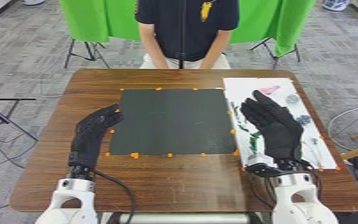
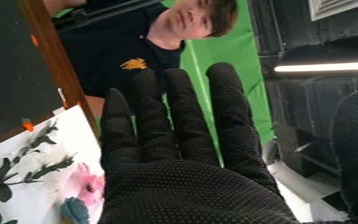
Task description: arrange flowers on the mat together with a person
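Observation:
My left hand [image 1: 94,131] is over the table left of the dark mat [image 1: 175,122], its fingers relaxed. My right hand [image 1: 275,127] is above the white sheet on the right, fingers straight, holding nothing. Flowers and green sprigs lie on that sheet, partly hidden under the hand: a pink flower [image 1: 270,90], a grey-blue flower [image 1: 303,119] and leafy stems. In the right wrist view my right hand [image 2: 193,190] has its fingers extended; beside it are the pink flower [image 2: 88,185], a leafy sprig [image 2: 47,169] and a blue-green flower [image 2: 73,210] on the white sheet.
The brown table [image 1: 87,90] has small orange markers around the mat and the white sheet [image 1: 322,152]. A person [image 1: 186,30] sits across the table, arms lowered near its far edge. A green cloth [image 1: 278,25] hangs behind.

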Controlling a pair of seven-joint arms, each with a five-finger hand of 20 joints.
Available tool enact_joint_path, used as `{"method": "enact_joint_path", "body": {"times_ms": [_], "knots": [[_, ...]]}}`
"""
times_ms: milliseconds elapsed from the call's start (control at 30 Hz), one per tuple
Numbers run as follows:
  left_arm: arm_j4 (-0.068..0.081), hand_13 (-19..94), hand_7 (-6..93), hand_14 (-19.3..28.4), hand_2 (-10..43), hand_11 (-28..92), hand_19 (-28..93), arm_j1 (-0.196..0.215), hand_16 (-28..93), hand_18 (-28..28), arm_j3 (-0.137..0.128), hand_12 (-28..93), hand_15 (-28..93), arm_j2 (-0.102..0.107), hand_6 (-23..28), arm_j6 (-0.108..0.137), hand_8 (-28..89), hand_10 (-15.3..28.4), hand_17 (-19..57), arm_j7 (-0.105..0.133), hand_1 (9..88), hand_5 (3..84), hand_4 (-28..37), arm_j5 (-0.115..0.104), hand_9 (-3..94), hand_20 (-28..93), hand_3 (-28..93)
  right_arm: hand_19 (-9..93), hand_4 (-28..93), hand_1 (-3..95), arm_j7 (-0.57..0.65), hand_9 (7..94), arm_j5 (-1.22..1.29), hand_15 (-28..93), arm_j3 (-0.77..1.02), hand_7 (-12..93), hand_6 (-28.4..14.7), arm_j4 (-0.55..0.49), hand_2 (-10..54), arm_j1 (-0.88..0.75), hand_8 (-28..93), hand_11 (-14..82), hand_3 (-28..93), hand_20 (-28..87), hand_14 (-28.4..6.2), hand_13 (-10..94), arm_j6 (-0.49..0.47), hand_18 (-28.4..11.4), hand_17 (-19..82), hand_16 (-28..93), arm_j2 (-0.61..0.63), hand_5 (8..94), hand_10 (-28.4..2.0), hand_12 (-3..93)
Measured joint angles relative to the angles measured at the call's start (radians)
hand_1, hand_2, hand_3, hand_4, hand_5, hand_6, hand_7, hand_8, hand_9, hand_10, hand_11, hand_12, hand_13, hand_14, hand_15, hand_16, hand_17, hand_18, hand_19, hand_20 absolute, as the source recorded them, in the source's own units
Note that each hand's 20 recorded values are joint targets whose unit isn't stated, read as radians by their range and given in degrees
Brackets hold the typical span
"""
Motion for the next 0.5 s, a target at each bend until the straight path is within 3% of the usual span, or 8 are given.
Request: {"method": "enact_joint_path", "body": {"times_ms": [267,500], "knots": [[-0.003,37,18.0,17.1,-3.3,22,10,0.012,5,12.7,-0.003,18,21,0.001,3.7,-0.002,-6,12.8,4.3,-0.001,25.0,48.2,-20.2,-0.003,47.0,20,61,8,-19,9.1,0.004,46.2,-0.013,11,0.006,14,-1.8,-0.002,2.0,-0.017,-9,5.6,76,27,-15.8,37,-0.011,-14.6,17,19,0.0,45.3,-15.6,14.2],[-0.003,37,17.2,17.1,-1.9,22,10,0.011,5,12.8,0.005,18,21,-0.001,3.8,-0.003,-6,13.0,3.9,-0.008,22.2,47.6,-27.4,-0.008,46.9,19,59,8,-19,9.4,0.015,47.2,-0.02,11,0.013,14,-1.9,-0.011,1.1,-0.03,-9,5.8,77,27,-16.1,37,-0.018,-14.0,18,20,0.0,45.7,-15.5,14.5]]}}
